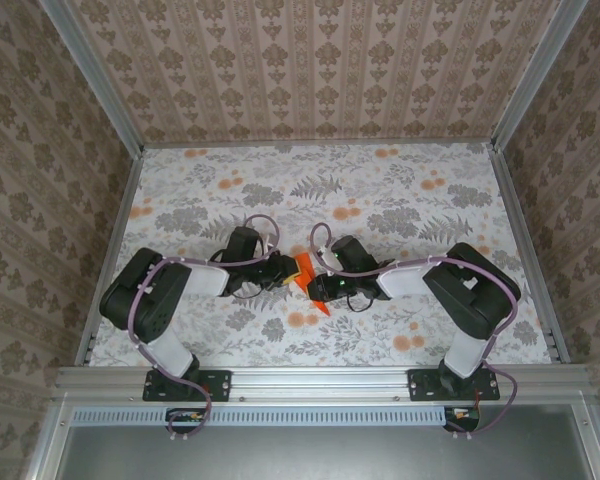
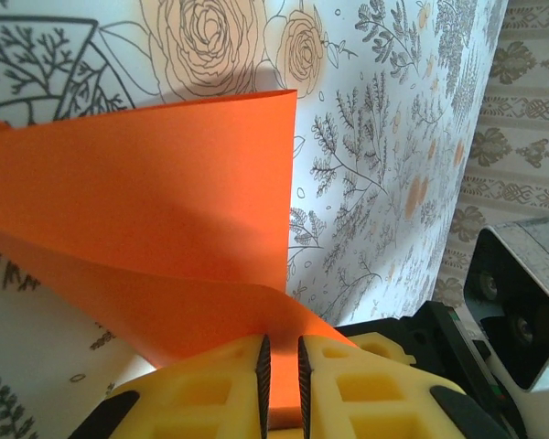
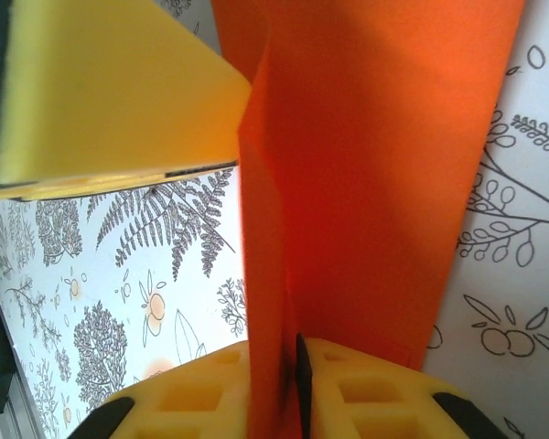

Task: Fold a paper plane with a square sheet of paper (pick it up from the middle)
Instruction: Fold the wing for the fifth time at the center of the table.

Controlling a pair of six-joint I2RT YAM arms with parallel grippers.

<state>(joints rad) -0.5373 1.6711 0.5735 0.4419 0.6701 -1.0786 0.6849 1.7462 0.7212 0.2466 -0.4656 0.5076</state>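
**Desk:** What are the fingers doing?

**Photographer:** The left gripper (image 2: 281,370) is clamped on the lower edge of the orange sheet of paper (image 2: 146,201). Its yellow fingers (image 2: 201,393) are pressed to either side with barely a slit between them. The right gripper (image 3: 274,370) pinches a creased fold of the same sheet, which rises straight up from between its pads.

**Desk:** And where is the paper?

**Photographer:** It is held off the floral tabletop (image 1: 380,190), strung between the two grippers where they meet near the table's middle. From above, a pointed flap hangs toward the near edge.

**Desk:** How far along is the plane?

**Photographer:** Midway at best, in my judgement. The sheet is picked up and has at least one sharp crease and a doubled layer. But it shows broad panels, not a narrow dart, so the nose and wing folds look yet to come.

**Desk:** Anything around it, or in the way?

**Photographer:** Patterned walls (image 1: 310,70) enclose three sides, with an aluminium rail (image 1: 320,380) along the front. The real crowding is the arms themselves. The right wrist view has what I take for one left finger just beside the paper. The left wrist view has the right wrist's camera housing (image 2: 522,302) close by. Thin paper held at both ends could tear if they pull apart.
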